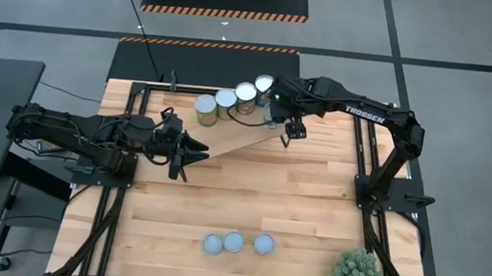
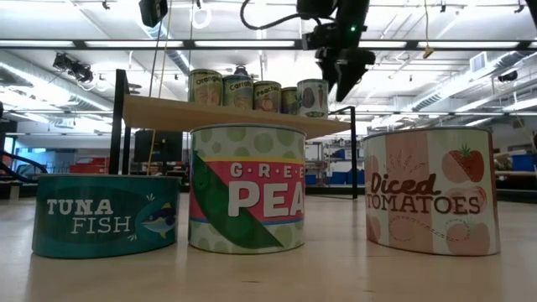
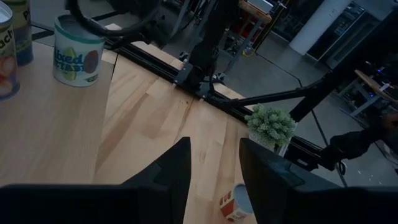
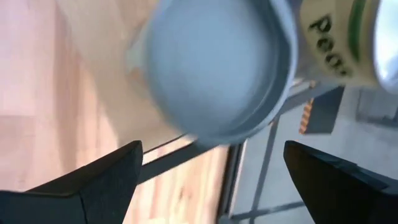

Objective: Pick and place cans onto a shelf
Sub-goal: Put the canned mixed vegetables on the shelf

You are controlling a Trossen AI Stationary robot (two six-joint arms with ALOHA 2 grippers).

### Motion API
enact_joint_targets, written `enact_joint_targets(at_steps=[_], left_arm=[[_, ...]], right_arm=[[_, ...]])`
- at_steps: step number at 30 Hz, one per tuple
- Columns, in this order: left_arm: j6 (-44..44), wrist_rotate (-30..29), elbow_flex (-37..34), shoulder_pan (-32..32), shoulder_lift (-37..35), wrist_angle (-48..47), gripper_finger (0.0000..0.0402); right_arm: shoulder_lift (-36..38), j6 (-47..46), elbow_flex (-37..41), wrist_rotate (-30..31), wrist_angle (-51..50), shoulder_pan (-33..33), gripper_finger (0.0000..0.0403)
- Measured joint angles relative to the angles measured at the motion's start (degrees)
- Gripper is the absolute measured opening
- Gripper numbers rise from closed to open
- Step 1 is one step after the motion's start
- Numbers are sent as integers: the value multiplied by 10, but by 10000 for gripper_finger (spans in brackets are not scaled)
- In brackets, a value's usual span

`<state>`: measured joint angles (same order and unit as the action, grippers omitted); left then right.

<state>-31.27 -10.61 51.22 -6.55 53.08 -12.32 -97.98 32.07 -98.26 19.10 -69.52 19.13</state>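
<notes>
A: Where are the cans right now?

B: In the high view, four silver-topped cans (image 1: 234, 100) stand in a row along the shelf (image 1: 244, 141), upper middle of the frame, with a fifth, duller one (image 1: 272, 114) at the right end of the row. Three blue-grey-topped cans (image 1: 234, 242) sit close together on the worktop (image 1: 304, 198), lower middle.

A: And from the low view?

B: Those three fill the foreground: a tuna fish can (image 2: 106, 214) at left, a green peas can (image 2: 247, 188) in the middle, a diced tomatoes can (image 2: 431, 190) at right. The shelf cans (image 2: 256, 91) line up behind, above them.

A: The right gripper?

B: The right gripper (image 1: 293, 131) hangs just right of the row's end, over the shelf's right edge. Its jaws are spread wide and hold nothing; in its wrist view a blue-grey can top (image 4: 214, 65) lies between and beyond the fingers (image 4: 102, 180).

A: The left gripper?

B: The left gripper (image 1: 192, 151) is at middle left, at the shelf's lower left end, jaws narrowly parted, nothing between them. A potted plant (image 1: 357, 275) stands lower right.
</notes>
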Motion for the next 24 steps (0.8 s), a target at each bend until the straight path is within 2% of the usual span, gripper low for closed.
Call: enact_joint_targets(at_steps=[4,10,14,17,24], left_arm=[[-6,0,0,0,0,0,141],[-2,0,0,0,0,-8,141],[5,0,0,0,0,-9,141],[8,0,0,0,0,-10,141],[9,0,0,0,0,-11,141]], right_arm=[[18,-85,0,-1,-50,-21,397],[49,-213,0,-155,-29,-38,373],[54,-248,0,-198,-4,-55,341],[49,-257,0,-192,19,-76,323],[10,-281,0,-97,104,-133,307]])
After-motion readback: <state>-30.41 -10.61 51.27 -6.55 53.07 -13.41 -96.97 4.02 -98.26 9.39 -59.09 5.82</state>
